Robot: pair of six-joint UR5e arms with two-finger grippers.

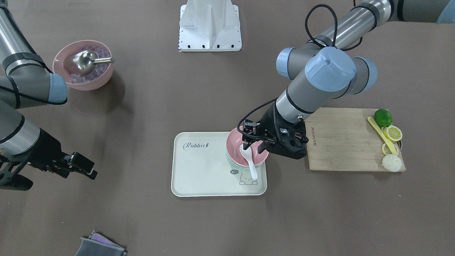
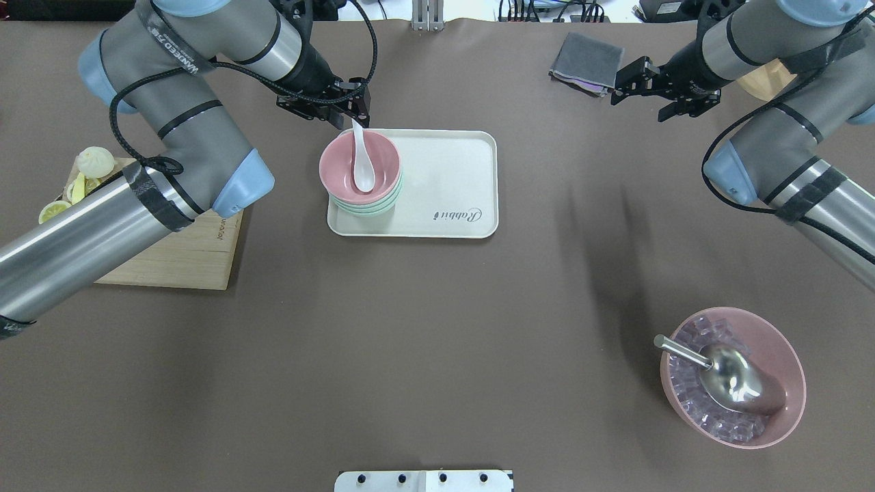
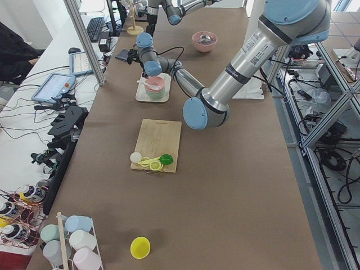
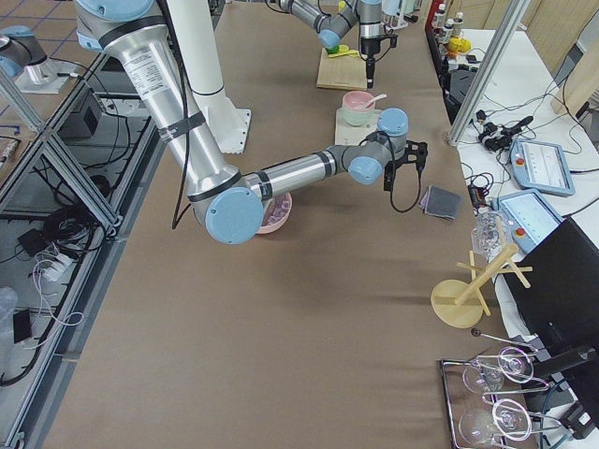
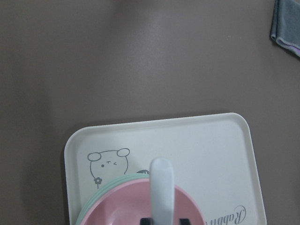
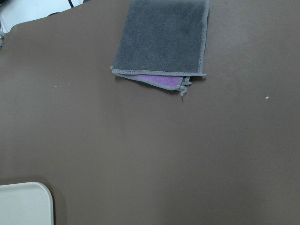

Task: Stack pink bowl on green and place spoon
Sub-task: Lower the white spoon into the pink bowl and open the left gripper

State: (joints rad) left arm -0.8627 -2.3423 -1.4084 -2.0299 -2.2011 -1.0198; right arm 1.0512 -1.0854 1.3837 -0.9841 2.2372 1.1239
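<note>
My left end effector (image 2: pixel 352 117) hangs over the far rim of the pink bowl (image 2: pixel 383 160), which sits nested on top of the green bowls (image 2: pixel 372 208) at the left end of the tray (image 2: pixel 451 171). The spoon (image 2: pixel 362 167) lies inside the pink bowl, scoop down in the hollow and handle leaning on the rim, its tip poking out past the edge. My 2 fingers stand apart, 1 on each side of that handle. The wrist view shows a sliver of gap beside it, so I judge that the spoon rests on the bowl and not in my grip. The stacking looks done and the placing nearly so; what remains is to get clear cleanly. I should rise straight up along my own axis, with the fingers spread, until both tips are above the handle. Only then should I swing away, because any sideways drift would catch the overhanging tip and lever the scoop out. The spoon is glossy and the bowl smooth, so I expect even a light nudge to send it sliding round the rim. A slow lift also spares the nested stack a knock that could skew it on the tray. My right end effector (image 1: pixel 87 167) hovers spread and empty above the bench (image 2: pixel 437 328) near the folded grey cloth (image 2: pixel 586 61), well apart from the tray, and has no need to move.
</note>
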